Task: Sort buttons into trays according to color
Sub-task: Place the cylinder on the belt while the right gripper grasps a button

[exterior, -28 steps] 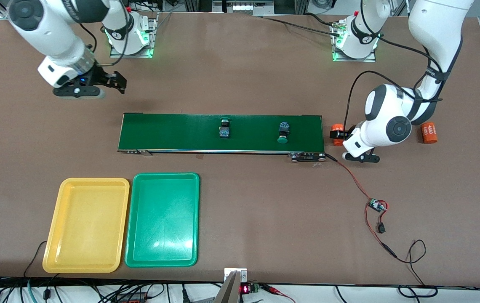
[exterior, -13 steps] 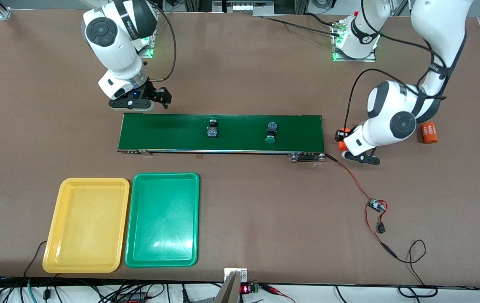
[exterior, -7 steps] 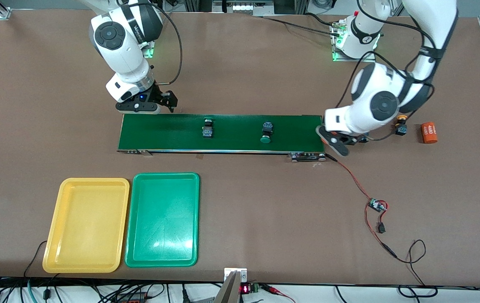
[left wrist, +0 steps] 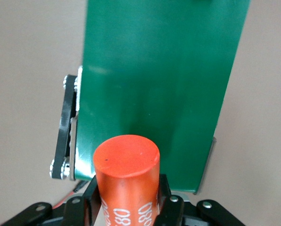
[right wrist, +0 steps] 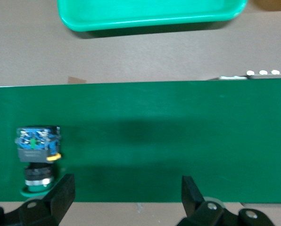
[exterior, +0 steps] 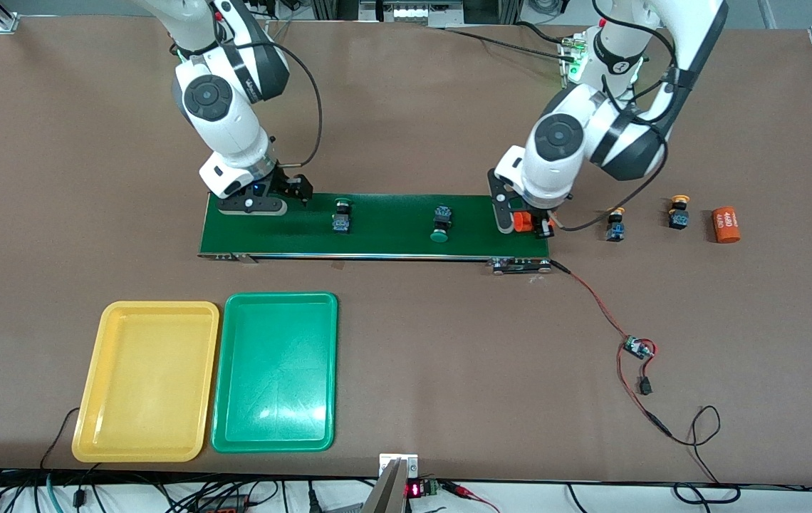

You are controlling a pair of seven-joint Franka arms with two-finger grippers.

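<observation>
Two green-capped buttons lie on the dark green conveyor belt (exterior: 392, 228), one (exterior: 341, 216) nearer the right arm's end, the other (exterior: 440, 222) at mid-belt. Two yellow-capped buttons (exterior: 615, 224) (exterior: 677, 212) stand on the table toward the left arm's end. My right gripper (exterior: 292, 192) (right wrist: 127, 188) hangs open over the belt's edge, with a green-capped button (right wrist: 37, 157) beside one finger. My left gripper (exterior: 527, 222) (left wrist: 126, 200) is shut on an orange cylinder (left wrist: 126, 169) over the belt's end. The yellow tray (exterior: 146, 381) and green tray (exterior: 276, 370) lie side by side near the front camera.
A second orange cylinder (exterior: 726, 224) lies on the table toward the left arm's end. A red and black cable with a small circuit board (exterior: 637, 348) runs from the conveyor's motor end toward the front camera. The green tray's rim (right wrist: 150, 21) shows in the right wrist view.
The right gripper moved over the belt's end. The left arm carried the orange cylinder over the belt's other end, uncovering the yellow-capped buttons. Both green-capped buttons drifted toward the right arm's end.
</observation>
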